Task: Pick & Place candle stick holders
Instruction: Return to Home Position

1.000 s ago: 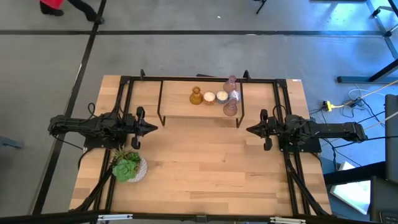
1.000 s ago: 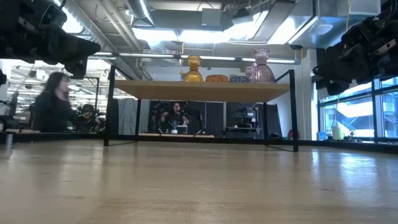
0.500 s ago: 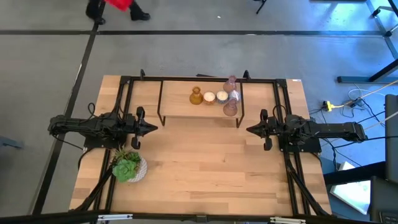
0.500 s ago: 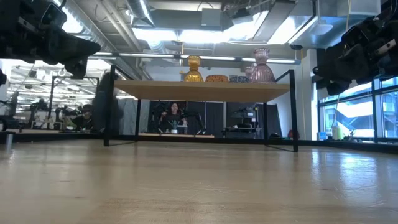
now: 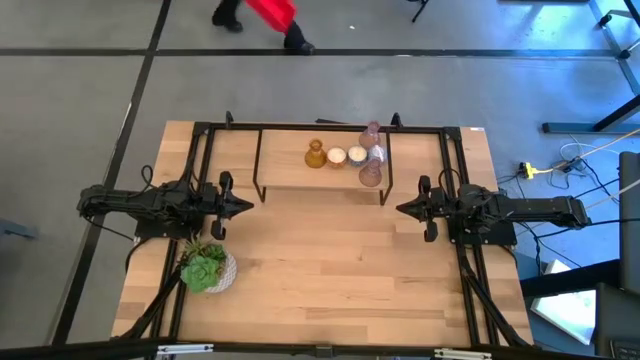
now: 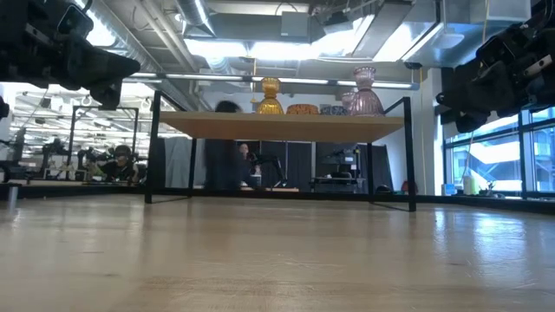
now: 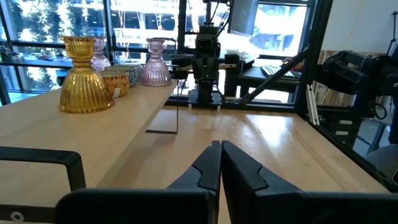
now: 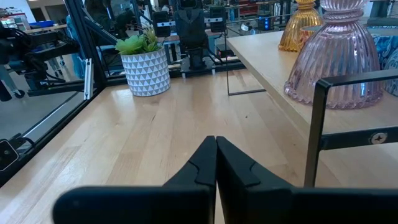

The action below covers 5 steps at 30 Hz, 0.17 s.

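Several small candle stick holders stand by their bases on a raised wooden shelf (image 5: 285,168) at the table's far middle. They include an amber-gold one (image 5: 315,155), two low round ones (image 5: 336,156) (image 5: 356,155), and pinkish ribbed glass ones (image 5: 370,174) (image 5: 372,133). The left wrist view shows the amber one (image 7: 86,74) and a pink one (image 7: 155,62). The right wrist view shows a pink one (image 8: 339,62) up close. My left gripper (image 5: 250,207) is shut and empty, left of the shelf. My right gripper (image 5: 399,209) is shut and empty, right of it.
A green succulent in a white pot (image 5: 208,268) stands near the left arm, toward the table's near left. The shelf's black metal legs (image 5: 261,190) and the black frame rails (image 5: 205,130) run around the table. A person in red (image 5: 268,14) walks on the floor beyond the far edge.
Both arms and the holders have stayed still. The person beyond the table's far edge has walked from left toward the right.
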Tool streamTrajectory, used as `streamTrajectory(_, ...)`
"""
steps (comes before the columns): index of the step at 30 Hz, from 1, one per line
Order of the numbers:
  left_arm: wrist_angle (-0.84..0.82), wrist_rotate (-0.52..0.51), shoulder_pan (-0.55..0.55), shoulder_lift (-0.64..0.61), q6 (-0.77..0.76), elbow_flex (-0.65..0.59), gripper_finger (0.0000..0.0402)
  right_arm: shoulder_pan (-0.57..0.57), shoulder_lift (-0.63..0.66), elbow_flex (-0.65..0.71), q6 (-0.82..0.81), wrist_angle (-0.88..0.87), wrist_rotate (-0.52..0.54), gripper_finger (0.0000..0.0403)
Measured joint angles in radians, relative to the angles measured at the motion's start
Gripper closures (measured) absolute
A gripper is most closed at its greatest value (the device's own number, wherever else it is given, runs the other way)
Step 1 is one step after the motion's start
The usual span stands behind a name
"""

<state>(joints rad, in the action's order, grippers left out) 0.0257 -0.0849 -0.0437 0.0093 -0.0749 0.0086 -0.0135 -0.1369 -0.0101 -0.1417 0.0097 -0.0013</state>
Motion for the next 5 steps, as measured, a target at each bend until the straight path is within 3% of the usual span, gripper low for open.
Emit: streamTrajectory(5, 0.0, 0.0, 0.0, 0.0, 0.0, 0.0, 0.0396, 0.0, 0.0, 0.0, 0.0, 0.0, 0.0, 0.0398)
